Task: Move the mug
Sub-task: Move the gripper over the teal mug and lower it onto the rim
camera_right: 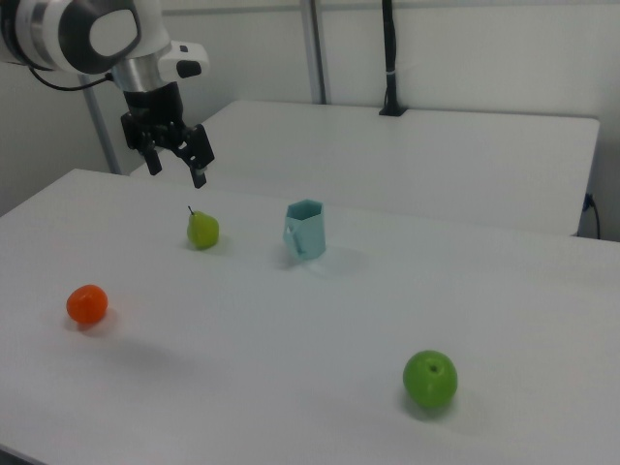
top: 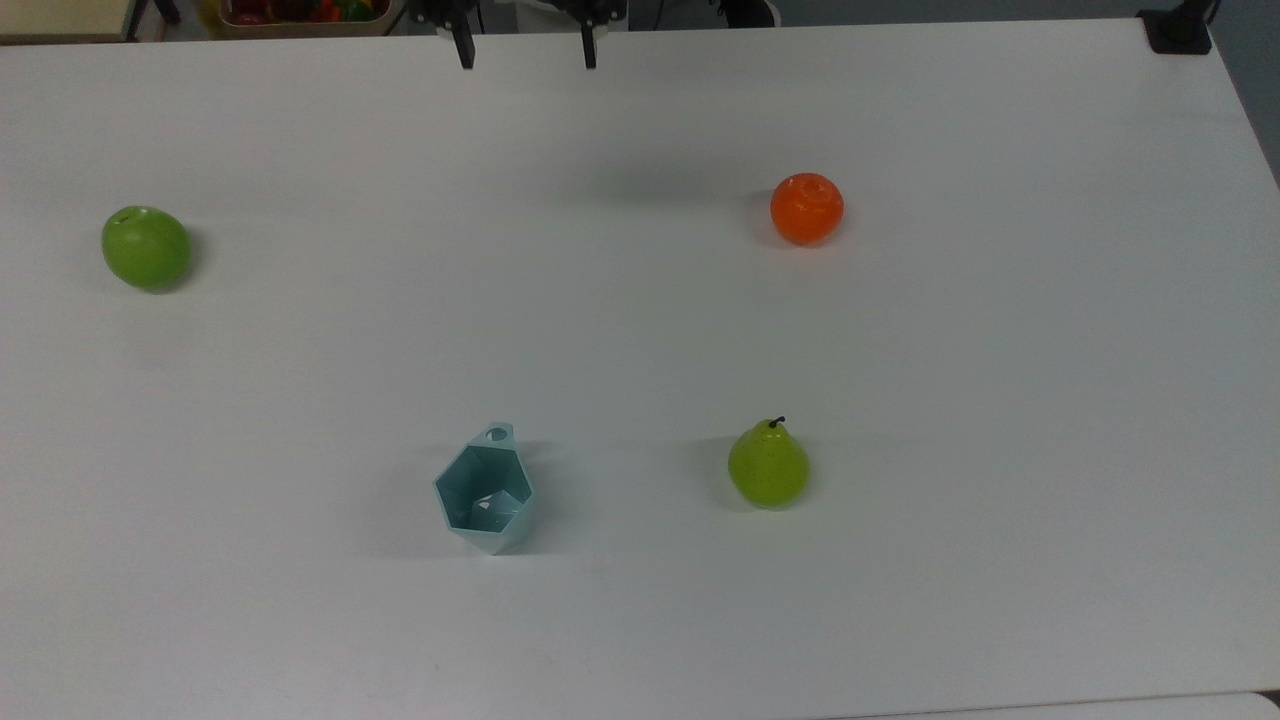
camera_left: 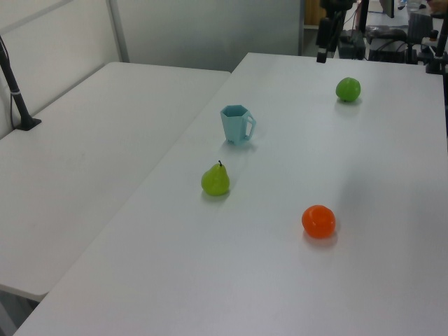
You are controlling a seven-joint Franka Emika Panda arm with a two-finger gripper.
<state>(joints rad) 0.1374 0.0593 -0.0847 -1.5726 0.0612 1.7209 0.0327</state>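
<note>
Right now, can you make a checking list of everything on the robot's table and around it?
Surface: white table, with a second white table beside it.
Job's things: teal mug upright, untouched, handle tab toward the top view's top.
Clutter: green apple, orange, pear, all apart from the mug.
Tool: tool open, empty, held high above the table, far from the mug.
Cables: a dark cable by the arm.
Surroundings: black post, bin of toy food.
</note>
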